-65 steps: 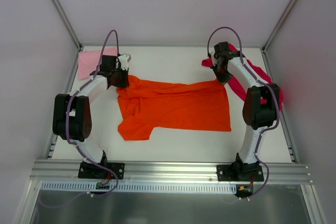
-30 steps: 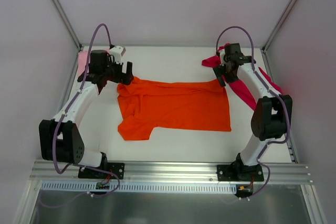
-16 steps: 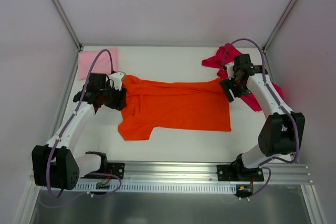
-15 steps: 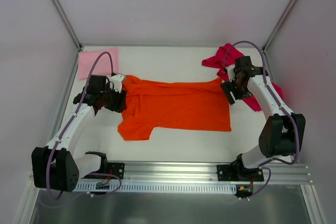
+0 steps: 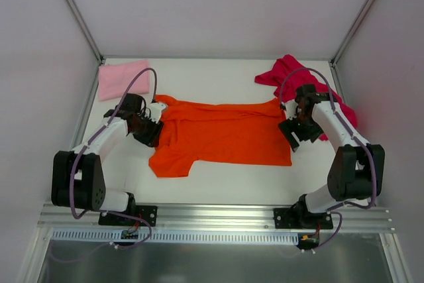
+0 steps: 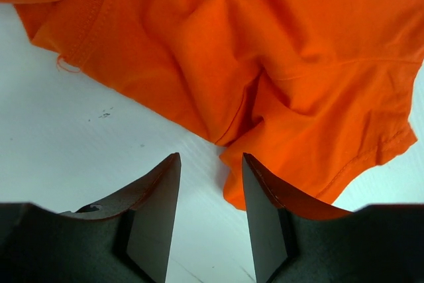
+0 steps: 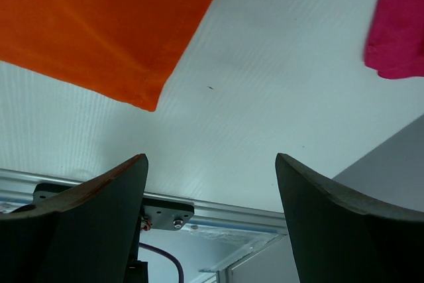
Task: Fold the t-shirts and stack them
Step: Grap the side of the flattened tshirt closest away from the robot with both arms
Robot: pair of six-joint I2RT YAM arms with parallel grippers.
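Three shirts on the surface (image 5: 218,77): orange shirt (image 5: 225,134) spread in the middle, pink shirt (image 5: 122,79) far left, crimson shirt (image 5: 291,71) far right. My left fingers (image 6: 154,210), half parted, hold nothing at the orange shirt's left edge; my right fingers (image 7: 93,223) gape empty by its right edge.

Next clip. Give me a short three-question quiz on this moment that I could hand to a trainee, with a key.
1. Multiple choice: where does the pink t-shirt lie?
A. At the table's far-left corner
B. Under the right arm
C. Between a gripper's fingers

2. True or false: the right gripper is shut on the magenta t-shirt.

3. Short answer: which garment's edge lies right at the tips of the left gripper?

Key
1. A.
2. False. Its jaws stand wide apart over bare table, and the magenta cloth lies off to one side.
3. The orange t-shirt.
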